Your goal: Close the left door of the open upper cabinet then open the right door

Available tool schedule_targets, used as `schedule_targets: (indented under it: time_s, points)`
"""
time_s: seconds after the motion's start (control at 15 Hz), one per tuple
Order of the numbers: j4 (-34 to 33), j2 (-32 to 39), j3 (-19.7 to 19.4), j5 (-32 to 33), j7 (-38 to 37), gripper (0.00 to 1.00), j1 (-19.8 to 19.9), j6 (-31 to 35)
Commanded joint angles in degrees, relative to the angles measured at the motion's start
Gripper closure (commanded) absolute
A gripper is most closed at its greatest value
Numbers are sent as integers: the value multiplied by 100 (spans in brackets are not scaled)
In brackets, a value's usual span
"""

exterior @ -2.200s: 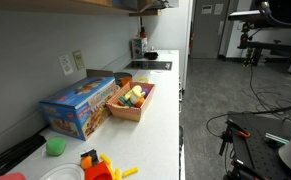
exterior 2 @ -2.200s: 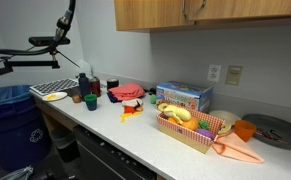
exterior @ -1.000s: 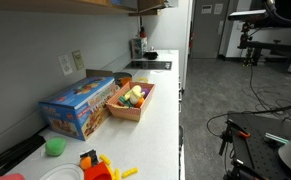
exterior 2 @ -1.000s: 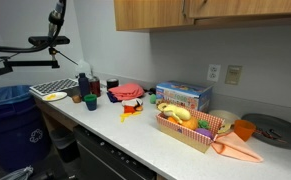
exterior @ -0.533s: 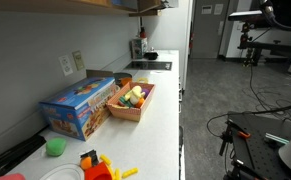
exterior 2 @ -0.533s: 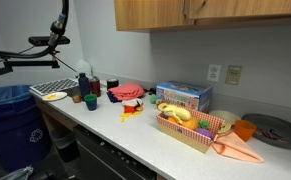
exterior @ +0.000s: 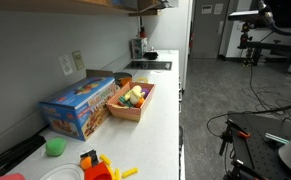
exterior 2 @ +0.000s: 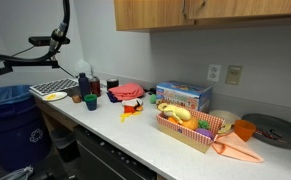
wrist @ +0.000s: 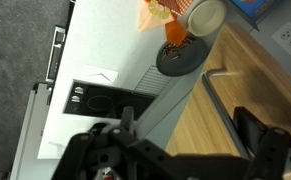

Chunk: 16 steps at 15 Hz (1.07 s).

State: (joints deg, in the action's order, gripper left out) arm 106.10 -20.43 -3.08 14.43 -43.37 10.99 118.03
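Gripper [wrist: 180, 150] fingers are spread wide with nothing held, positioned high up near the tan wood front of the upper cabinet [wrist: 247, 85], which is wall-mounted above the white countertop [exterior 2: 135, 135] in both exterior views

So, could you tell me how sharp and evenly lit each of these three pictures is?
In the wrist view the gripper is dark and blurred up close, while the wooden cabinet behind it looks sharper. In an exterior view the countertop is evenly lit, without harsh glare. In an exterior view the blue box is fairly sharp under soft light.
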Motion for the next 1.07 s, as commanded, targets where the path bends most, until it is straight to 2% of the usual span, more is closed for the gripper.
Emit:
schedule_targets:
  time_s: [0.0,0.4,0.47,1.0]
  points:
    - [-52,-69,41,603,-306,0,405,242]
    - [17,-148,86,722,-300,0,455,177]
    - [77,-54,88,82,11,0,98,87]
    - [70,-33,108,42,16,0,90,111]
